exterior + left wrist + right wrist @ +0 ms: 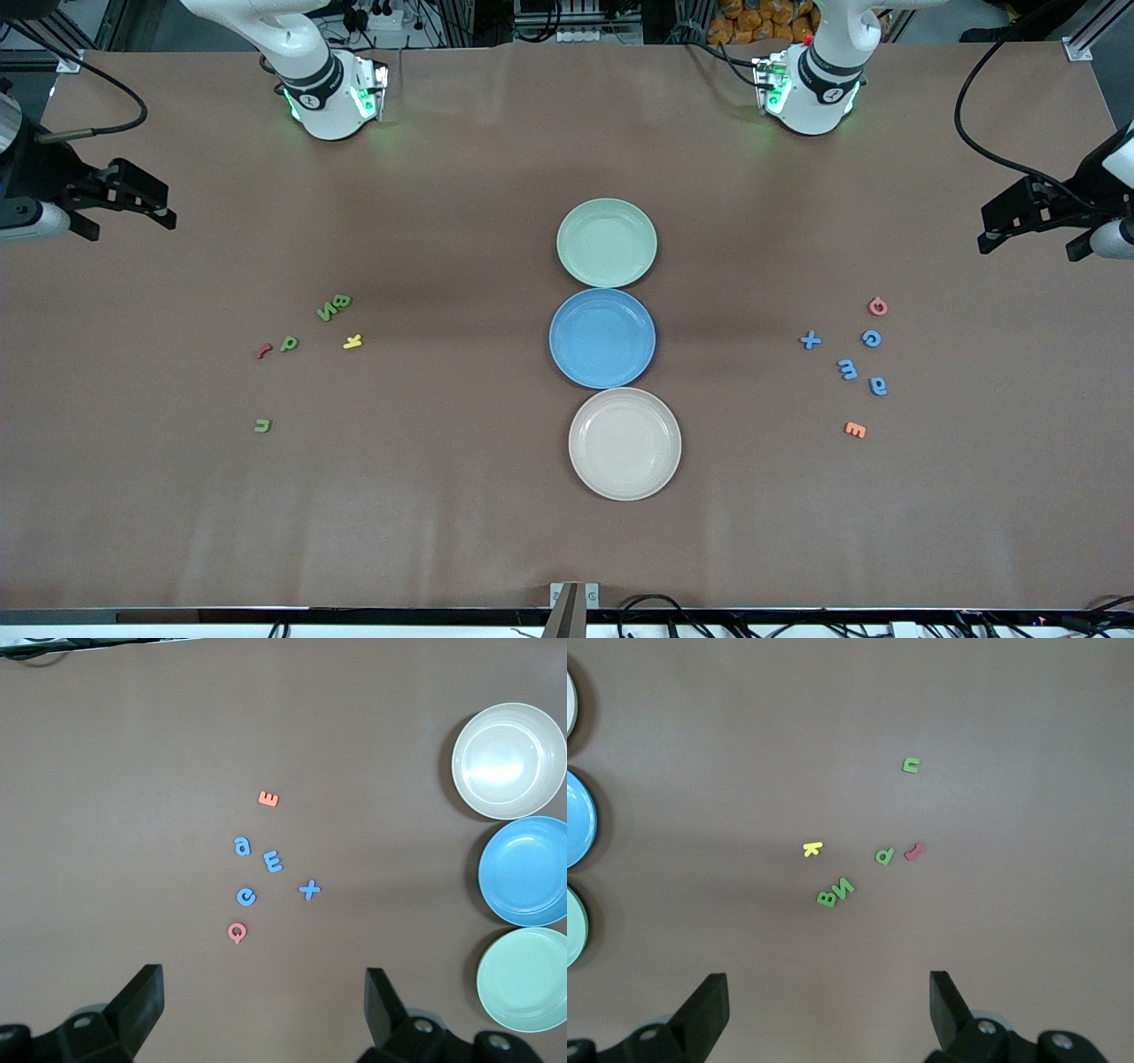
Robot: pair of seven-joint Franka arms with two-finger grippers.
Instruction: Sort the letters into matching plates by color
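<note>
plates stood in one row mid-bench, three in all: mint plate (607, 242) farthest from the front camera, blue plate (602, 338) next, beige plate (625, 443) nearest. four green letters (334, 307) lay toward the right arm's end, four blue letters (847, 369) toward the left arm's. left gripper (1032, 217) and right gripper (120, 197) waited over the bench ends, both open, empty.

Brown table (443, 532) (matte), black cables (983, 133) — orange clutter (762, 22)
</note>
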